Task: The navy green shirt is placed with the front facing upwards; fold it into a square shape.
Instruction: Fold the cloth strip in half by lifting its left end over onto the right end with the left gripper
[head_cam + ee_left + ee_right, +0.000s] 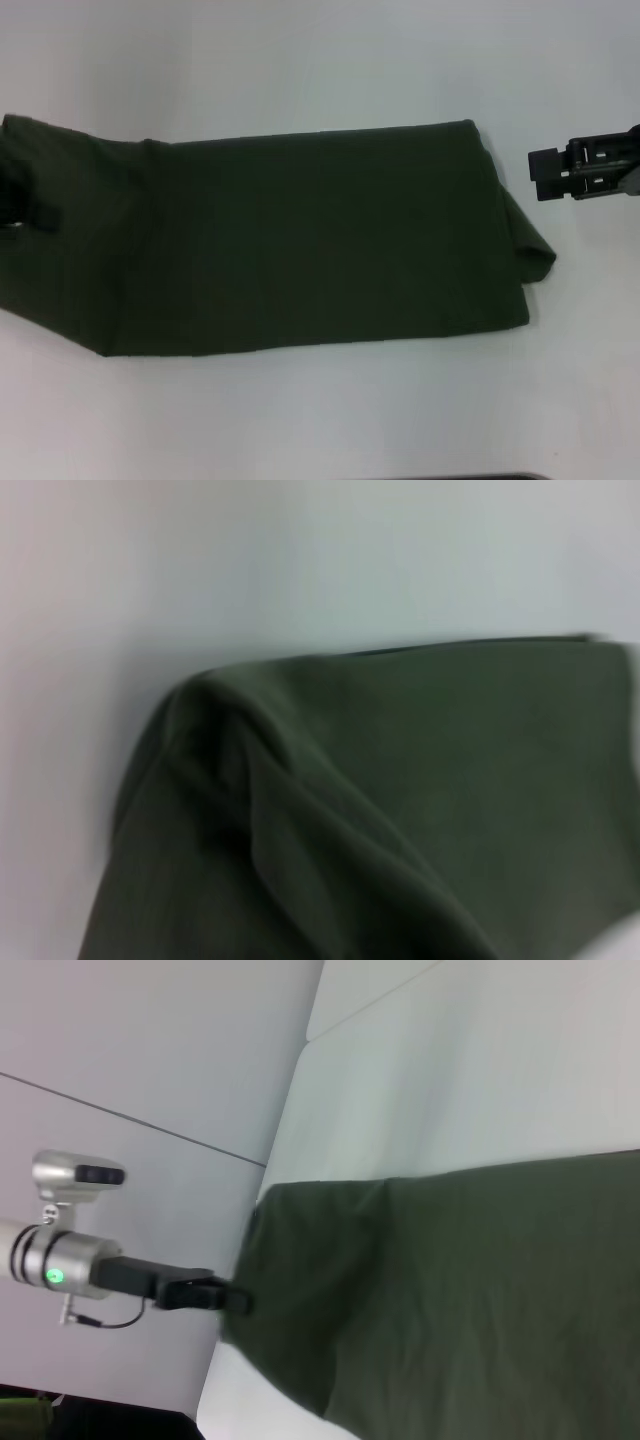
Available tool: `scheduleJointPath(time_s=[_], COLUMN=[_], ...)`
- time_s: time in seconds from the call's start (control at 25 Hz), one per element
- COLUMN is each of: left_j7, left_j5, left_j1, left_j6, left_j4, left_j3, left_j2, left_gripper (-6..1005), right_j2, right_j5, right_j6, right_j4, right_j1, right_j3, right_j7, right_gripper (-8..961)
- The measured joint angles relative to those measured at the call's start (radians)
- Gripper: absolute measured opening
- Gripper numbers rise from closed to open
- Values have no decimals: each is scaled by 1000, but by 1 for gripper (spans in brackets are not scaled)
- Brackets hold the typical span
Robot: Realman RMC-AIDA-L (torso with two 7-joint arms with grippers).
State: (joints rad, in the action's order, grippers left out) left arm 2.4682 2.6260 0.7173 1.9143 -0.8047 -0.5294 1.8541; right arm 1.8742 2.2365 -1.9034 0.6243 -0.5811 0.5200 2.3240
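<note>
Head view: a plain white table (300,420) carries the large dark olive-green cotton shirt (300,250), folded into a long band lying crosswise, its lettering hidden, with a loose flap sticking out at its right end. The black right gripper (548,173) hovers just beyond that right end, clear of the cloth, and whether its fingers are spread cannot be told. The black left gripper (25,205) sits at the shirt's left end, pinching the fabric there, which rises in a creased fold.
</note>
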Motion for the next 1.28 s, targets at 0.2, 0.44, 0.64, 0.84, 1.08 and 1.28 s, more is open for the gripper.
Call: scheduleJointPath(time_s=[0.2,0.44,0.64,0.84,1.08,1.28], left_j7=[2,9,15,29,56,51], left_j5=[-130,-172,-175,-191,-218,-228], left_j1=[18,82,149,203,240,259], left_j6=[81,106,104,86,16,-47], left_j4=[0,9,41,73,121,189], left_j3=[-6,-28,-36,-41,-45,-46], left_j2=[28,98,146,183,210,222], left_gripper=[144,150,154,159,164,169], right_j2=[-8,-14,-12,-11,-5,-4], right_j5=[1,1,1,0,0,0], right_j6=[-1,-2,-2,-2,-3,-4], right_j4=[0,0,0,0,0,0], right_j1=[3,15,16,13,9,7], right_j3=[0,-1,-1,-2,-1,-1], right_j7=[0,0,-2,-1,-1,0], right_gripper=[851,851,851,851,852,852])
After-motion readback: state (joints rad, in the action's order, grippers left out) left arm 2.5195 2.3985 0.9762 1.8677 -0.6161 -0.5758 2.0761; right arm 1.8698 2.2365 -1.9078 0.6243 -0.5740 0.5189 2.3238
